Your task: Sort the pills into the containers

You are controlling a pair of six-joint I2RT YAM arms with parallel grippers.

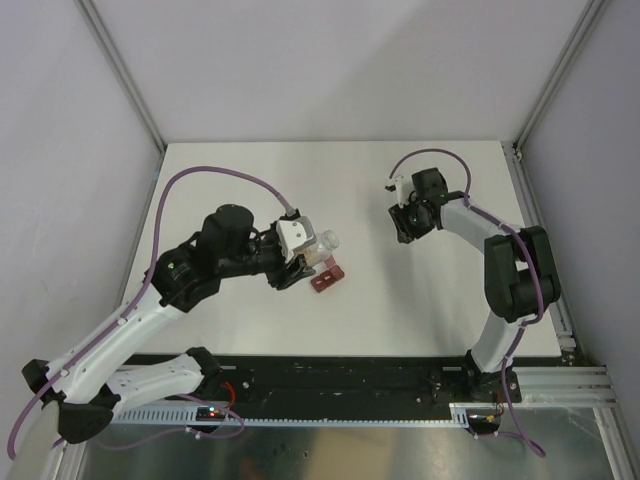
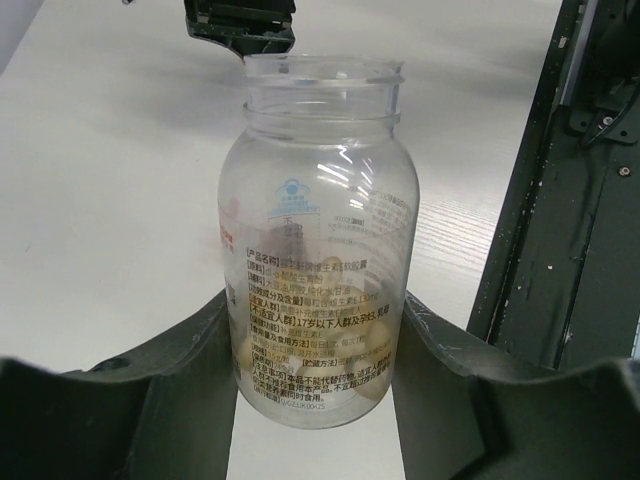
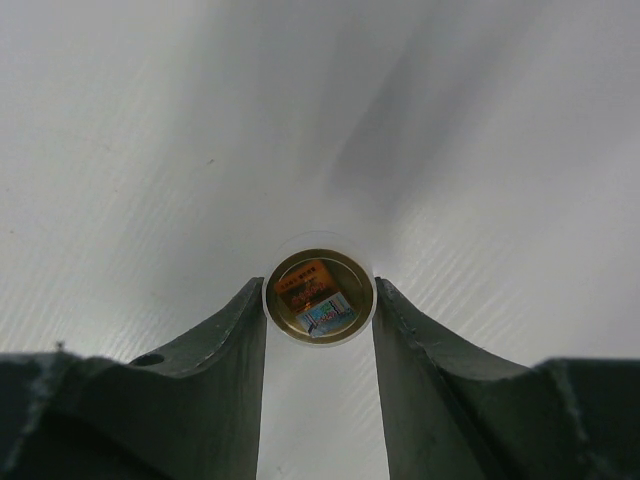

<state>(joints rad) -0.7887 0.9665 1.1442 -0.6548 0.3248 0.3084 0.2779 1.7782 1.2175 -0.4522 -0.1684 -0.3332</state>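
The table (image 1: 400, 310) is smooth and flat, so anything spilt on it would likely roll well away from either end effector. The left end effector (image 2: 318, 330) is clamped on the lower body of an uncapped clear bottle (image 2: 318, 190), with the mouth pointing away from the fingers. That grip is on slick round plastic near the base. If the wrist rolls fast to pour, the bottle could twist or slide between the pads.

The containers (image 1: 327, 277), a dark red strip, lie on the table just beneath and beside this end effector's tips. From above, the bottle's mouth seems offset from them rather than over a compartment (hard to be sure at that angle), so pouring from here would probably miss. The strip lies loose, and a brush from a finger or the bottle's rim could shove it.

The right end effector (image 3: 320, 292), well apart from the left, pinches a small round cap (image 3: 318, 268) by its rim, and a weak pinch might let it pop out.

The pills (image 2: 372, 335), pale yellow, are heaped at the bottle's base end between the left fingers. The mouth looks wider than one compartment, so they may rush out and overflow.
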